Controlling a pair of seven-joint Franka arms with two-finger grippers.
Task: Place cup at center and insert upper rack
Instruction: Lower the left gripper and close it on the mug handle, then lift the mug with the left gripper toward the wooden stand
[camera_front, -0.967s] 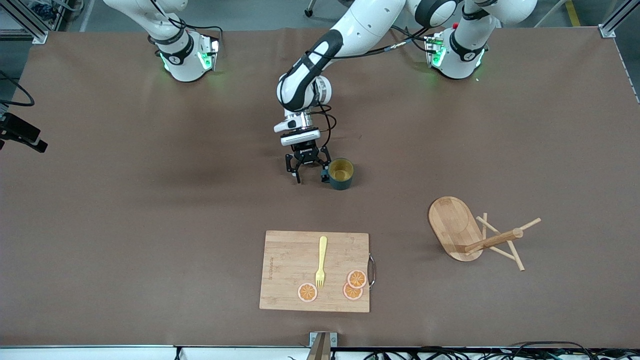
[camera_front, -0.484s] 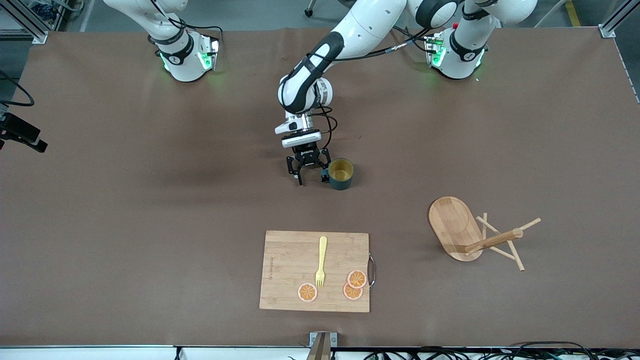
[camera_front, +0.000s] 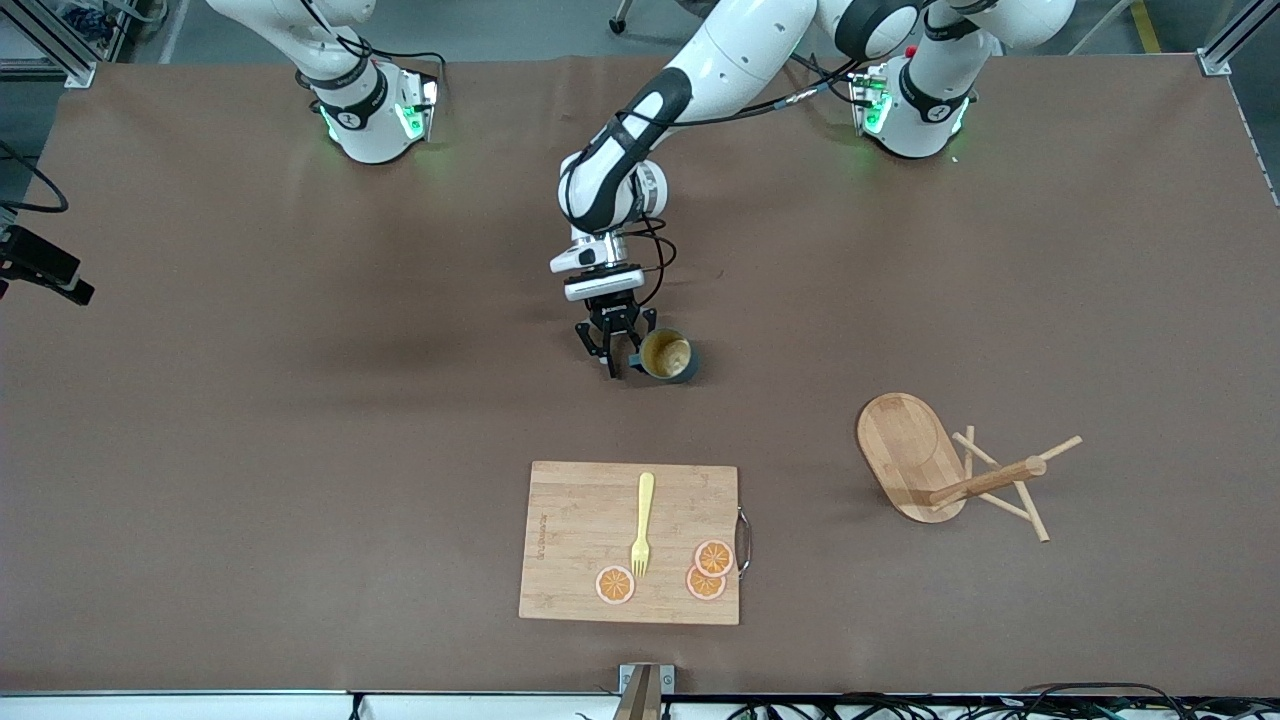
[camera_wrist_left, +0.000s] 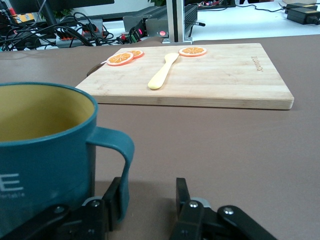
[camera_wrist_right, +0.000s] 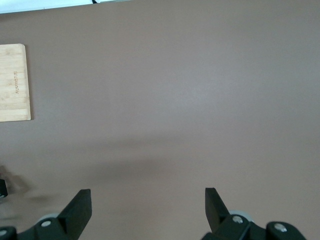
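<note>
While right hand (camera_wrist_right: 145, 210) waits spread apart, left hand (camera_front: 619, 352) brackets cup (camera_front: 667, 355) handle, unclamped.

The cup (camera_front: 668, 355) stands farther from the front camera than the cutting board (camera_front: 578, 545); the upper rack (camera_front: 950, 468) lies toward the left arm's end.

One teal cup (camera_front: 668, 356) with a yellow inside stands on the table (camera_front: 250, 420). One bamboo mug stand (camera_front: 950, 468) lies at about four o'clock from the cup, with one oval base, one round post and thin crossing pegs. One wooden cutting board (camera_front: 628, 542) lies at six o'clock from the cup. It carries one yellow fork (camera_front: 641, 526) and three orange slices (camera_front: 706, 581): one at seven o'clock from the fork's tines, two at four o'clock. Two white robot arms stand at twelve o'clock.
</note>
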